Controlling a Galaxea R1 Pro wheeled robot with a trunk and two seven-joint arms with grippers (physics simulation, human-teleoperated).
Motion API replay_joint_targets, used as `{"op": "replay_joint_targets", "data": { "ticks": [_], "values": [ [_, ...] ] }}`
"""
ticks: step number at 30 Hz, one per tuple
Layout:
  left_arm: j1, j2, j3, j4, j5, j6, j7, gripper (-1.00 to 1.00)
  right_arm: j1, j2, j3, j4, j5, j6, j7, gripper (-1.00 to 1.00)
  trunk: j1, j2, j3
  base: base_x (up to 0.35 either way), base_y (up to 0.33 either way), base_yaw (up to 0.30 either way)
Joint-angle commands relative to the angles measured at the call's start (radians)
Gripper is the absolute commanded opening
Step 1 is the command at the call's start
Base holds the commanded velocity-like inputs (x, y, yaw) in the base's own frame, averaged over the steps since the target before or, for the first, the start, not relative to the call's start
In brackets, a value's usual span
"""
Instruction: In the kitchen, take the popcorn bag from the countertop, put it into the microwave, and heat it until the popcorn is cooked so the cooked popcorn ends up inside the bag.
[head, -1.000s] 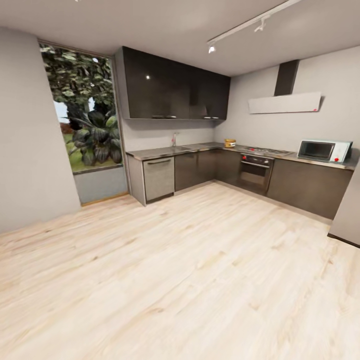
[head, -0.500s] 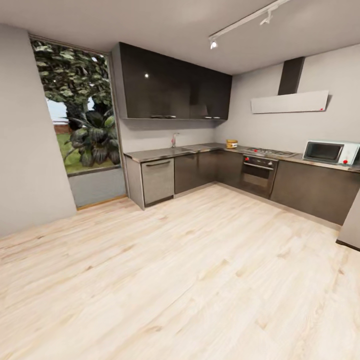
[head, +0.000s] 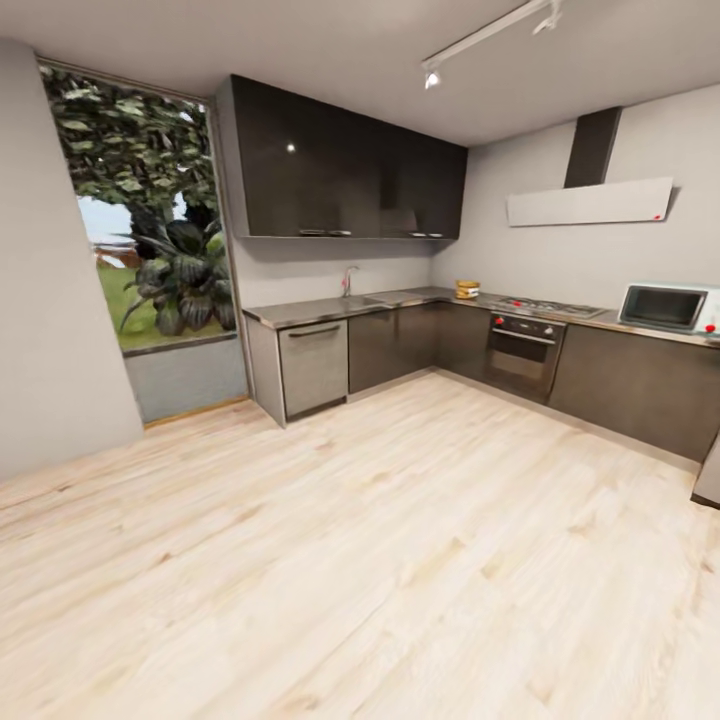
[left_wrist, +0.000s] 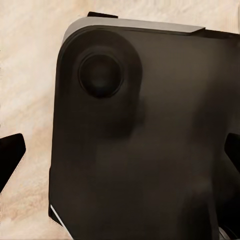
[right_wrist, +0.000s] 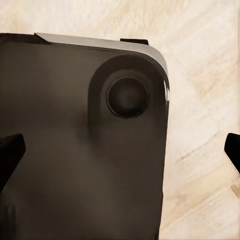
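In the left wrist view, two dark fingertips (left_wrist: 11, 155) of the left gripper (left_wrist: 120, 160) enter from opposite edges, set wide apart and holding nothing; a large dark rounded robot housing (left_wrist: 145, 150) with a round boss lies between them, over the pale wooden plank floor (left_wrist: 25, 75). The right wrist view shows the same: the right gripper (right_wrist: 120, 155) has its dark fingertips (right_wrist: 10, 152) spread wide and unloaded, cut off at the edges.

In the head view, the long grey glossy L-shaped countertop (head: 400, 298) tops dark brown cabinets (head: 400, 345) across the room. A small mustard-brown object (head: 467, 289), presumably the popcorn bag, stands on it near the inner corner; it is too small for its rim or label to be made out. The pale mint-blue microwave (head: 668, 307) with its dark glass door sits at the counter's right end, partly cut off by the picture's edge. Between the two lie a gas hob (head: 540, 306) and a steel oven with a bar handle (head: 525, 348).
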Motion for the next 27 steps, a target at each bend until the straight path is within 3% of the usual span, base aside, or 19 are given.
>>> {"op": "replay_joint_targets", "data": {
  "ticks": [1,27],
  "values": [
    [0.000,-0.001,0.006,-0.001,0.006,-0.002,0.001,1.00,0.000,0.000,-0.001,0.001,0.005,-0.004,0.000,1.00,0.001,0.000,-0.001,0.322,0.000,0.000],
    [0.000,0.000,0.005,-0.001,0.006,-0.002,0.001,1.00,0.000,0.000,-0.002,0.001,0.005,-0.006,0.000,1.00,0.001,0.000,-0.001,0.322,0.000,0.000]
  ]
}}
